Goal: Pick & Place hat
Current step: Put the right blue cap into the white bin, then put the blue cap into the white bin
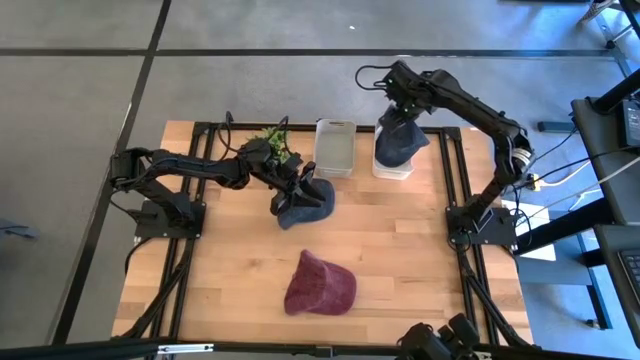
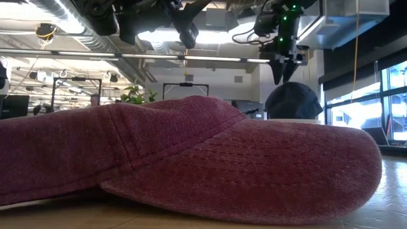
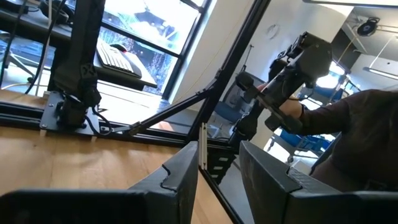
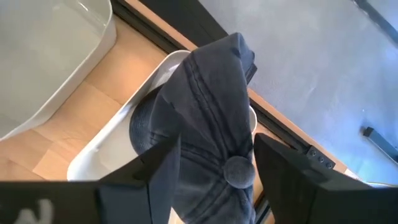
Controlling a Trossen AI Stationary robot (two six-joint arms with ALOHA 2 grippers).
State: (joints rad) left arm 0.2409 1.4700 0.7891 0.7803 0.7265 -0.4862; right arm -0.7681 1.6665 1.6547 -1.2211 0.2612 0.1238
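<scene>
A navy hat stands bunched in a white tray at the table's far right. My right gripper points down at it from above and is part open over its crown. A second dark navy hat lies on the wood near the table's middle. My left gripper hovers just above it, open, fingers level and pointing to the table's right, with nothing between them. A maroon hat lies flat on the near part of the table and fills the low view. My right gripper holds nothing, its two fingers apart above the navy hat. The fingers come from above, pointing down. The hat's lower part rests in the white tray, its cloth bunched upward.
A second, empty white tray sits left of the first one. A green plant stands behind my left gripper. Black frame rails run along both sides of the table. Bare wood lies around the maroon hat.
</scene>
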